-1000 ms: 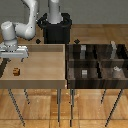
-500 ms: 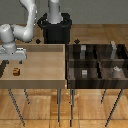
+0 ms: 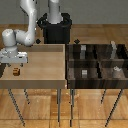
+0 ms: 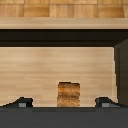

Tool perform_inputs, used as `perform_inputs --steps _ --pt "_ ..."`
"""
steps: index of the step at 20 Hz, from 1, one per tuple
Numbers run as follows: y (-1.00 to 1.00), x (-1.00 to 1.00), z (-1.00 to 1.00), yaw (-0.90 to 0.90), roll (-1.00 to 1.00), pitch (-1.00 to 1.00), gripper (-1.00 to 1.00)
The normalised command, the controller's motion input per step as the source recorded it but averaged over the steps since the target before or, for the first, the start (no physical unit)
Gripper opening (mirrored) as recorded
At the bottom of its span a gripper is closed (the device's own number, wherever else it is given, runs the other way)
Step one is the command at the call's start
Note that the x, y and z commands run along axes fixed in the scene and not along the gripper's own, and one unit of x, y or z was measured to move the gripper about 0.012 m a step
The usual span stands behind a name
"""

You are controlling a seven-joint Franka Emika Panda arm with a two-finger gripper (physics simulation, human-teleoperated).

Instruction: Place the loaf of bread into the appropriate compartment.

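While lowered since earlier, claw [image 3: 15,64] above loaf of bread [image 3: 16,72]

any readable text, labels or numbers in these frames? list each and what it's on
None. No readable text, label, brand or number in either view.
loaf of bread: brown mottling only, no label.
light-wood tray: bare wood grain.
dark divided box: stripes only; the small grey cubes in it look blank, too small to be sure.
gripper and arm: no visible markings.

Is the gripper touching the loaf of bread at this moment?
Apart. In the wrist view the loaf of bread sits between the gripper fingertips, with bare tray floor showing on both sides.
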Motion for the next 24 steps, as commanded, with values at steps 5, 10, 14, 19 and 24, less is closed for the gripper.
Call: perform_inputs --steps 5,10,14,19,24 --pt "0.00 -0.20 -0.40 0.00 0.00 0.00 1.00" --pt "-0.20 0.00 -0.40 0.00 0.00 0.00 1.00" --pt "0.00 0.00 -0.50 0.00 0.00 0.00 1.00" --pt "0.00 0.00 0.00 0.00 0.00 0.00 -1.00" --pt "0.00 0.00 0.60 0.00 0.00 0.00 -1.00"
